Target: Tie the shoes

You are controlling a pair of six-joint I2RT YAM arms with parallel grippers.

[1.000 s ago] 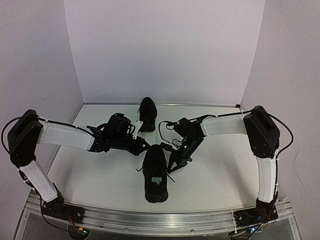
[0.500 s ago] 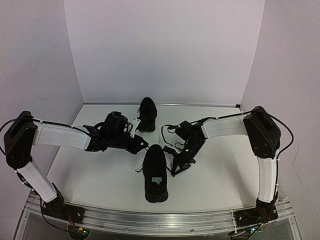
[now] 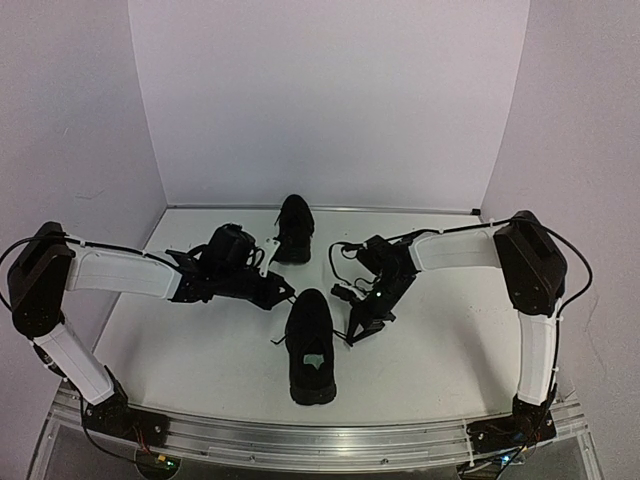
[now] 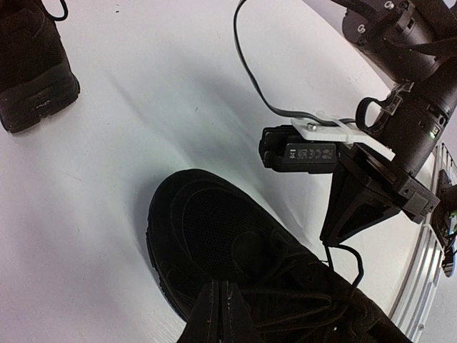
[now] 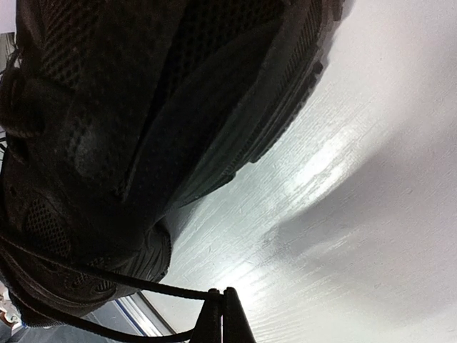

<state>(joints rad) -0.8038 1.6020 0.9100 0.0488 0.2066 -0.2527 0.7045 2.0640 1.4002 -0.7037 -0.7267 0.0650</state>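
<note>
The near shoe (image 3: 310, 345) is all black with a pale insole label and lies toe away from me at mid-table. It fills part of the left wrist view (image 4: 228, 236) and of the right wrist view (image 5: 107, 107). The far shoe (image 3: 294, 228) stands by the back wall. My left gripper (image 3: 288, 291) is shut at the near shoe's left front. Its tips (image 4: 218, 284) sit where a thin lace ends. My right gripper (image 3: 350, 336) is shut low at the shoe's right side. It (image 5: 222, 291) pinches a black lace (image 5: 143, 284) that loops back to the shoe.
White table (image 3: 200, 350) with white walls behind and at both sides. A metal rail (image 3: 320, 440) runs along the near edge. The far shoe (image 4: 32, 64) shows at the top left of the left wrist view, and the right gripper (image 4: 332, 239) hangs there with its lace.
My left gripper has drawn back slightly to the left. My right gripper has shifted a little to the right, away from the shoe, with the lace. The shoes have not moved.
</note>
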